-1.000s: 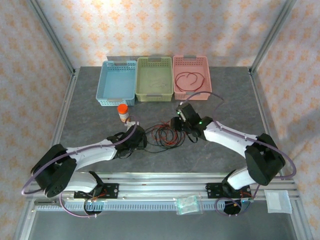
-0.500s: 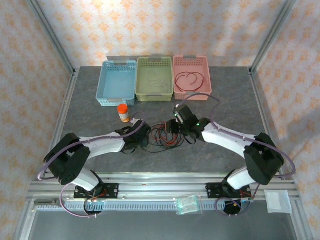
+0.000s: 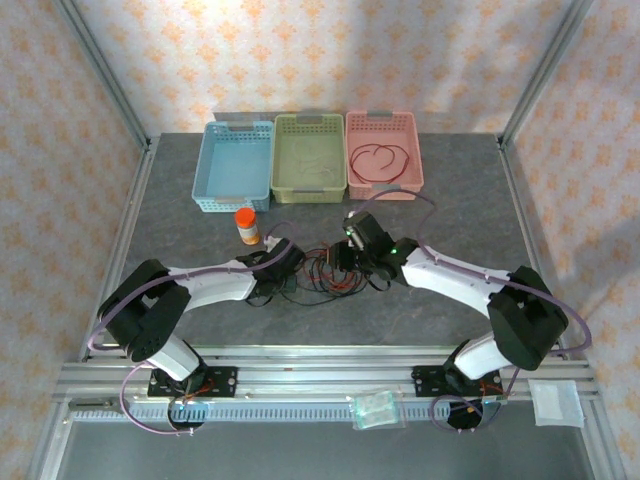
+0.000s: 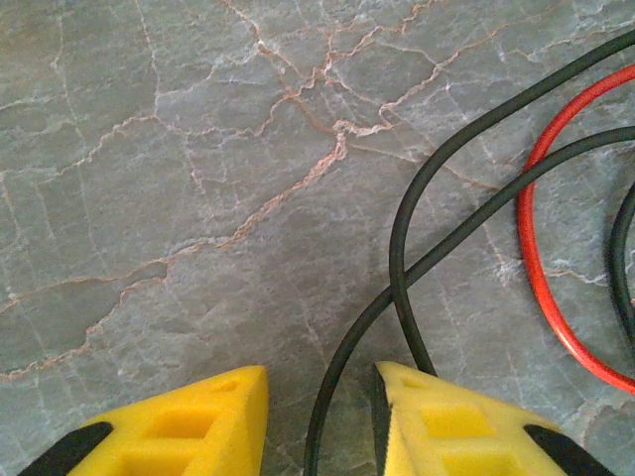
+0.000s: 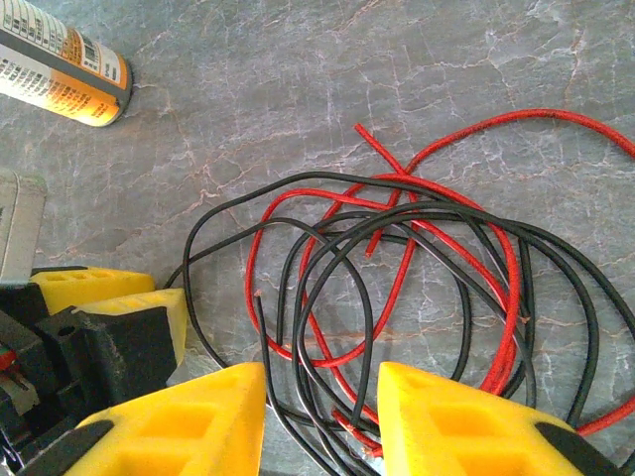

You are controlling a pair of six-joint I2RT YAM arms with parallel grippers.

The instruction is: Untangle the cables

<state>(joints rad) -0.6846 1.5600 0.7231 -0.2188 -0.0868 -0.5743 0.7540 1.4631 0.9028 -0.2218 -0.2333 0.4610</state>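
- Heap of thin red and black rubbery cables [image 3: 325,270]: near the middle of the grey stone-look worktop [image 3: 180,220], a bit closer to the near edge than to the far edge, all looped over one another.
- Left claw [image 4: 322,372]: down low at the left side of the heap, yellow fingers [image 4: 228,416] apart, not squeezing anything.
- Thin black cable [image 4: 437,254]: slanting into the gap between those fingers, close to the right-hand one.
- Second black cable loop [image 4: 394,238]: crossing the first one and ending at the tip of that same finger.
- Curved red cable [image 4: 523,233]: just beside the black ones, farther out from the claw.
- Right claw [image 5: 320,369]: at the right side of the heap, yellow fingers apart, several black strands and a red strand lying in the wide gap. Cannot tell if any strand touches a finger.
- Both claws near each other, with part of the heap between them.
- Small round orange bottle with a white label [image 3: 246,226]: standing up, near the heap on its far left side, not touching it.
- Blue plastic basket [image 3: 230,205], green plastic basket [image 3: 308,195] and pink plastic basket [image 3: 385,193]: side by side in a row along the far edge.
- Dark red cable loop [image 3: 353,163]: lying alone inside the pink plastic basket, well apart from the heap.
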